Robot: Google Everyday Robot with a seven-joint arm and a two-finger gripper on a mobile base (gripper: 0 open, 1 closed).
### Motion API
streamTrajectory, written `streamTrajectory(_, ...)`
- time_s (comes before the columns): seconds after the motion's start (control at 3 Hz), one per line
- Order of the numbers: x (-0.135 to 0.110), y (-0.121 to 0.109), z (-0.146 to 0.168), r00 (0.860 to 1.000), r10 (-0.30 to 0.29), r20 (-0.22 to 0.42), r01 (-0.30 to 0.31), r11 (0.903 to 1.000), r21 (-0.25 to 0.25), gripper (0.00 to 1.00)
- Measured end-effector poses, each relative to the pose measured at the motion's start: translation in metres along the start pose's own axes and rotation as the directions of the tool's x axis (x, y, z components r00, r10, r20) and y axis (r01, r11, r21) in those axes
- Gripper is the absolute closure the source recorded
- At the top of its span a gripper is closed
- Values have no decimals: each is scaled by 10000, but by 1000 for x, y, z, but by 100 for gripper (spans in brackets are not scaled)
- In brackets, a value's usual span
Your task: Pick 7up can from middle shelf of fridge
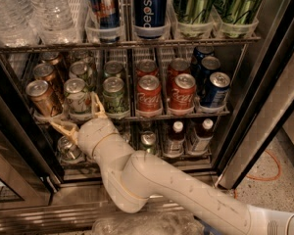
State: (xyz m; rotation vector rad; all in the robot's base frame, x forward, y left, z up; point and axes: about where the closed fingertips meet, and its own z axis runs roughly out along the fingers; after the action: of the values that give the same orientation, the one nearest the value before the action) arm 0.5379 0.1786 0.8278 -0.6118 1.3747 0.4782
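The fingers (98, 106) of the gripper (74, 112) are spread wide open and hold nothing. One points up along the gap between the 7up can (78, 95) and the green can (114, 93). The other reaches out to the left, under the brown can (42, 98). Both sit low, at the front lip of the middle shelf (196, 114), left of centre in the frame. I cannot tell whether either finger touches a can.

The 7up can stands upright at the front of its lane, second from the left, just above the gap between the fingers. Behind the fingers the pale wrist (95, 138) runs into the arm (166, 192), which comes in from the lower right across the open fridge (264, 116).

This looks like the approach step: lined up on the can but not yet around it. The next move calls for lifting and pushing the open fingers in so they straddle the can's body, keeping clear of the two neighbours, then closing and drawing it straight out.
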Motion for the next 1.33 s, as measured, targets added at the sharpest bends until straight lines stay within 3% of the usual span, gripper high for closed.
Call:
streamTrajectory(0.67, 0, 0, 0, 10000, 0, 0, 0, 10000, 0, 41)
streamTrajectory(1.33, 0, 0, 0, 10000, 0, 0, 0, 10000, 0, 30)
